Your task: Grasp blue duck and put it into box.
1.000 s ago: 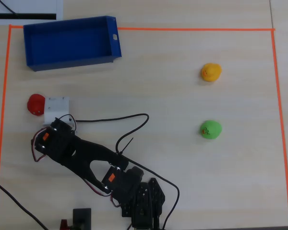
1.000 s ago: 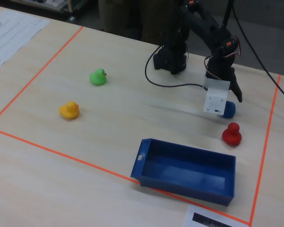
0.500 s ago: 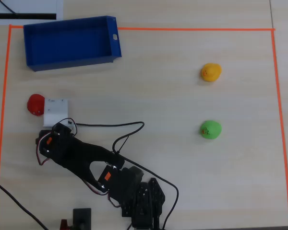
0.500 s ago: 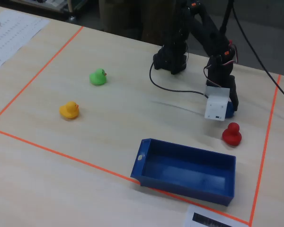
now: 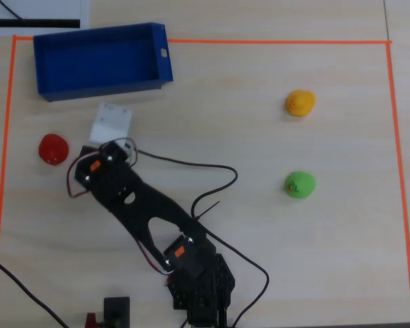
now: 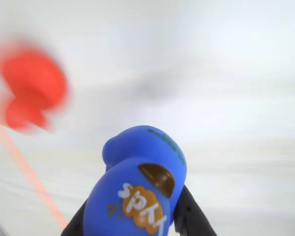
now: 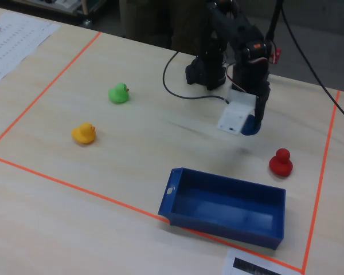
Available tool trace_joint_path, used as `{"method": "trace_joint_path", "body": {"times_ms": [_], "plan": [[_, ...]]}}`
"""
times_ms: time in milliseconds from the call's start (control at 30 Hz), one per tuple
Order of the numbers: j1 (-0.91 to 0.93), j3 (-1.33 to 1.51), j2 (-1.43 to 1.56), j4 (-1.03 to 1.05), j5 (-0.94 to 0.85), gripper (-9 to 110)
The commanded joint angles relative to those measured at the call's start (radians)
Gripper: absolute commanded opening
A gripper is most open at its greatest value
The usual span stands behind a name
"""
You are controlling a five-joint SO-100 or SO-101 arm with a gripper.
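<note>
My gripper (image 7: pixel 253 123) is shut on the blue duck (image 7: pixel 251 127) and holds it off the table, between the arm's base and the box. In the wrist view the blue duck (image 6: pixel 137 187) fills the lower middle, with a brown and orange print on it and a black finger (image 6: pixel 188 216) on each side. In the overhead view the gripper (image 5: pixel 94 145) is mostly under the arm and its white camera block, and the duck is hidden. The dark blue box (image 5: pixel 102 89) lies at the top left, empty; in the fixed view the box (image 7: pixel 218 226) is in front of the gripper.
A red duck (image 5: pixel 53 148) sits close beside the gripper; it also shows in the fixed view (image 7: pixel 281 162) and blurred in the wrist view (image 6: pixel 32 91). A yellow duck (image 5: pixel 301 103) and a green duck (image 5: pixel 300 184) stand far off. Orange tape (image 5: pixel 389 137) borders the table area.
</note>
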Motion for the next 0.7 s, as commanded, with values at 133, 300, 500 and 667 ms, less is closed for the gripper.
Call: {"method": "trace_joint_path", "body": {"times_ms": [133, 300, 500, 667], "plan": [[0.293, -0.982, -0.387, 0.236, 0.011, 0], [0.273, -1.203, -0.609, 0.175, 0.037, 0], [0.247, -1.325, -0.746, 0.091, 0.054, 0], [0.249, -1.551, -0.937, 0.095, 0.046, 2]]}}
